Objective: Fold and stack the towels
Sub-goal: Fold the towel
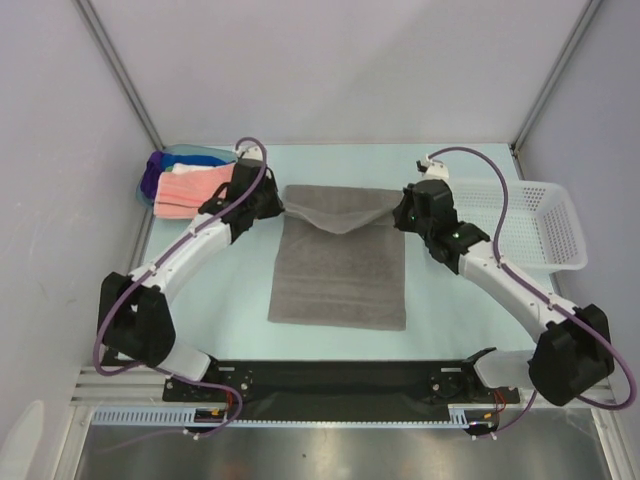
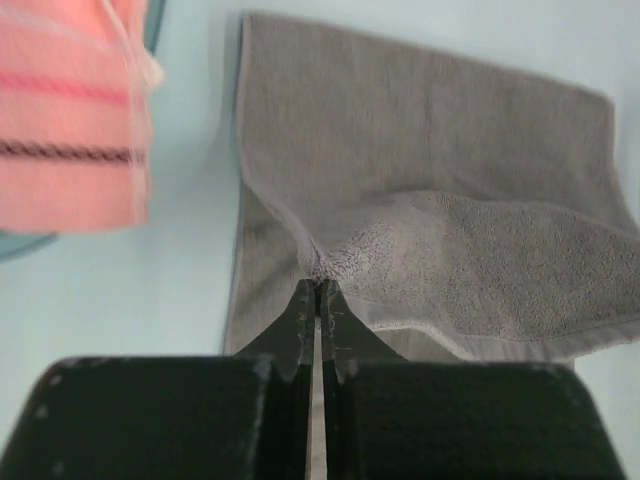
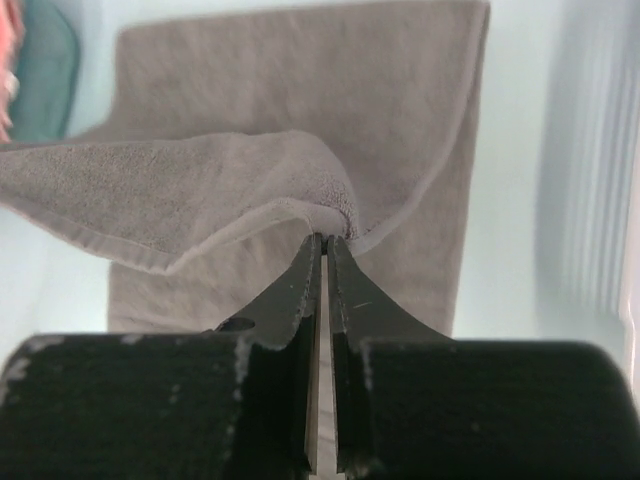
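A: Left gripper [image 2: 318, 285] is pinched tight on what?
B: The far-left corner of the grey towel [image 1: 340, 275]. The right gripper [image 3: 325, 240] is clamped on its far-right corner.
A: And the rest?
B: Flat on the table [image 1: 230, 300], long axis running from the lifted far edge toward the arms. Both should probably draw that edge nearward together.
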